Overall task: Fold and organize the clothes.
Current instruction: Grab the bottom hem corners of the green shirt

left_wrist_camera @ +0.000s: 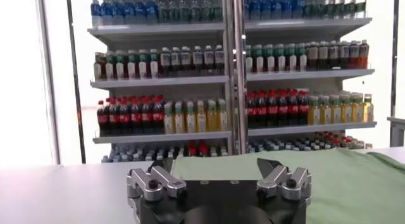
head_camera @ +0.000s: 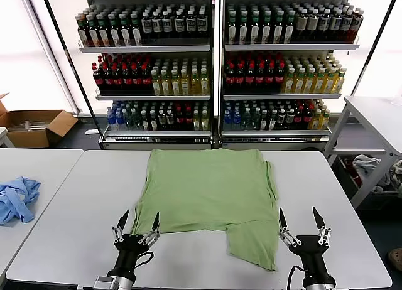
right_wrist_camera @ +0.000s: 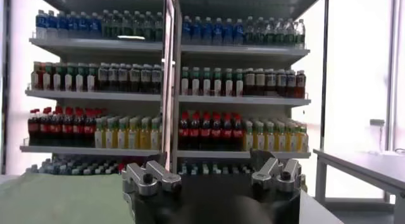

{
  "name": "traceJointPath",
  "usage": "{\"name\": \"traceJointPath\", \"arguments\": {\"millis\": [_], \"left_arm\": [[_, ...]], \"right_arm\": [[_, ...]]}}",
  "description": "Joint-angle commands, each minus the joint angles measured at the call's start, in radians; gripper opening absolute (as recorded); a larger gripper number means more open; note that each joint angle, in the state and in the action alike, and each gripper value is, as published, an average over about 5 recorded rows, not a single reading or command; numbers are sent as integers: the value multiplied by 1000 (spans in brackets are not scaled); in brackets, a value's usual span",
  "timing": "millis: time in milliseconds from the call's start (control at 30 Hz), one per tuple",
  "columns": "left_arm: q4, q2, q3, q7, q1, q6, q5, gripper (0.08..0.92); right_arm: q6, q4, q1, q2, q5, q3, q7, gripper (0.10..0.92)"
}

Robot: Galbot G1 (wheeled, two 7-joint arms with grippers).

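Note:
The light green shirt (head_camera: 210,189) lies flat on the white table (head_camera: 75,208), partly folded, with a flap hanging toward the near right (head_camera: 254,243). Its collar, buttons and print do not show. My left gripper (head_camera: 137,219) is open and empty at the shirt's near left corner. My right gripper (head_camera: 300,218) is open and empty just right of the near flap. In the left wrist view the shirt (left_wrist_camera: 329,181) spreads beyond the open left gripper (left_wrist_camera: 217,165). In the right wrist view the shirt's edge (right_wrist_camera: 57,197) shows beside the open right gripper (right_wrist_camera: 211,159).
A light blue garment (head_camera: 16,199) lies on a second table at the left. Drink shelves (head_camera: 213,64) stand behind the table. A cardboard box (head_camera: 34,127) sits on the floor at the far left, and another table (head_camera: 377,114) stands at the right.

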Motion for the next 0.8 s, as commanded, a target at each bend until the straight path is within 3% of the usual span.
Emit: {"name": "traceJointPath", "arguments": {"millis": [33,367,500,800], "left_arm": [[-39,2,0,-10,6,87,-8,823],[-137,38,-1,-93,12,363,-146,823],[-126,55,-13,-98,5,373,-158,823],[-130,80,-19,-61,-9,386,-230,823]], "right_arm": [[-18,25,-8,-11,20,9,-15,823],[-121,30,2,-3,-3,-8,115,823],[-192,29,-15,-20,41,-2,127,823],[-375,30,-64,-117,337,9,86,823]]}}
